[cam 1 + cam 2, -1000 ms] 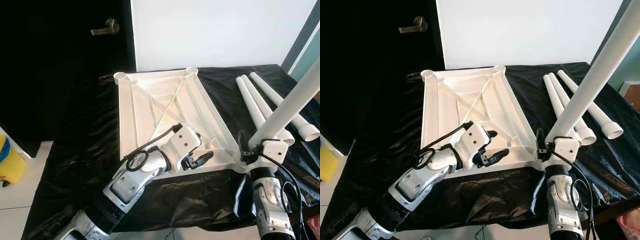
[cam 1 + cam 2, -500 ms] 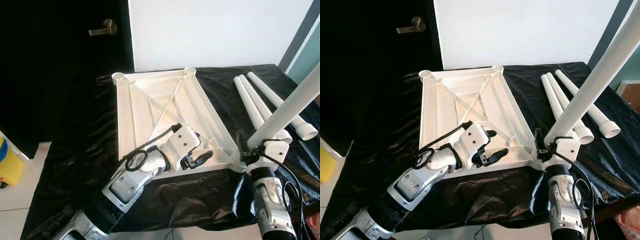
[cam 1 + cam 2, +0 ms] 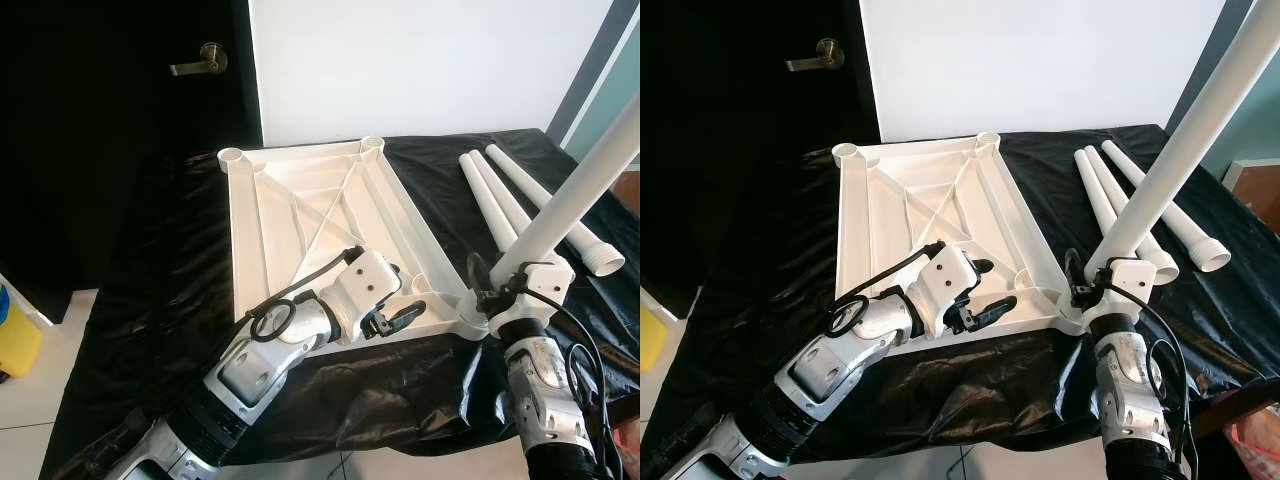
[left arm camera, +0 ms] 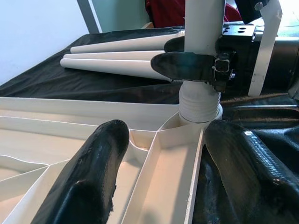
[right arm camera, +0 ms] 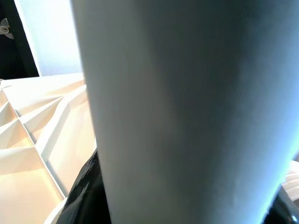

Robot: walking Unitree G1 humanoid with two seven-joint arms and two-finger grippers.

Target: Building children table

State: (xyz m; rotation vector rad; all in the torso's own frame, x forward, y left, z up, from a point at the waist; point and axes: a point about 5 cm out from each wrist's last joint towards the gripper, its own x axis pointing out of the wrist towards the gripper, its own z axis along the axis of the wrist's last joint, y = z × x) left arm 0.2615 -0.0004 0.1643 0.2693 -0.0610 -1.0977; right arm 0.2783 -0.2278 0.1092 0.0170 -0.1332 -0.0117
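The right gripper (image 3: 497, 298) grasps one long white plastic leg (image 3: 585, 180) in the upside-down white tabletop (image 3: 300, 215); left gripper (image 3: 400, 312) released; three white tube legs (image 3: 520, 200) wait

Head stereo pair: high, facing forward and down over the upturned white tabletop (image 3: 320, 235); both eyes share the whole tabletop. Left wrist camera: low, close to the tabletop's near-right corner socket (image 4: 198, 114), looking across its ribs. Right wrist camera: pressed against the upright leg (image 5: 187, 112) above that corner; shares tabletop ribs with the left wrist view.
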